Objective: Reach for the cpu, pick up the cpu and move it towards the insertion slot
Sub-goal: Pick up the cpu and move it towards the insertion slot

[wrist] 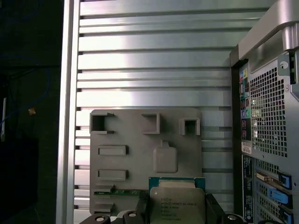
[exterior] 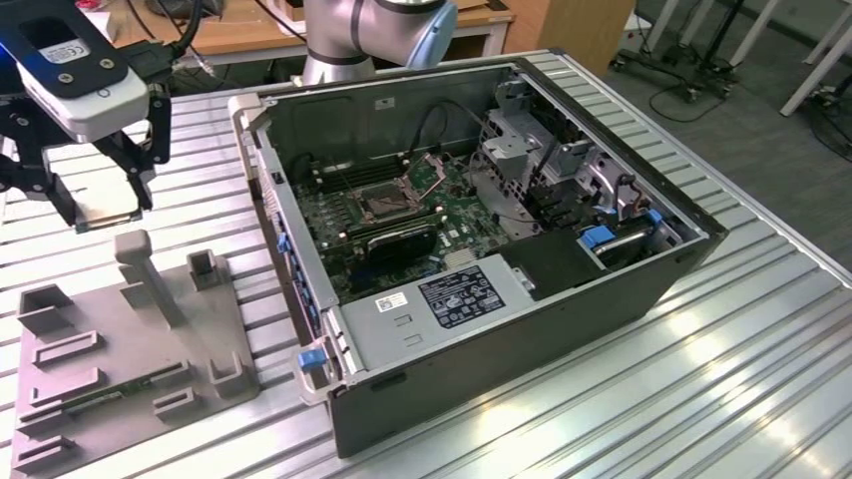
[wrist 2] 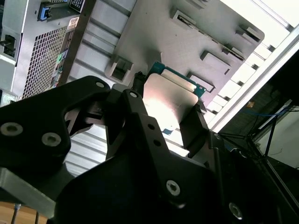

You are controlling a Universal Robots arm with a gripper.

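Observation:
My gripper [exterior: 104, 210] hangs at the exterior view's left, above the slatted table and just beyond the grey fixture tray. It is shut on the cpu [exterior: 110, 200], a pale flat square chip held by its edges between the two black fingers. Both wrist views show the cpu [wrist 2: 168, 93] [wrist: 176, 200] clamped in the gripper [wrist 2: 170, 101] [wrist: 176, 213], lifted off the tray. The insertion slot [exterior: 379, 203], a square socket with a dark centre and a silver frame, sits on the green board inside the open case, well to the right of the gripper in the exterior view.
The grey fixture tray [exterior: 120, 349] [wrist: 140, 144] with upright blocks lies under and in front of the gripper. The open computer case [exterior: 533, 299] takes up the middle of the slatted metal table [exterior: 745, 379], its wall [exterior: 266, 190] standing between gripper and socket.

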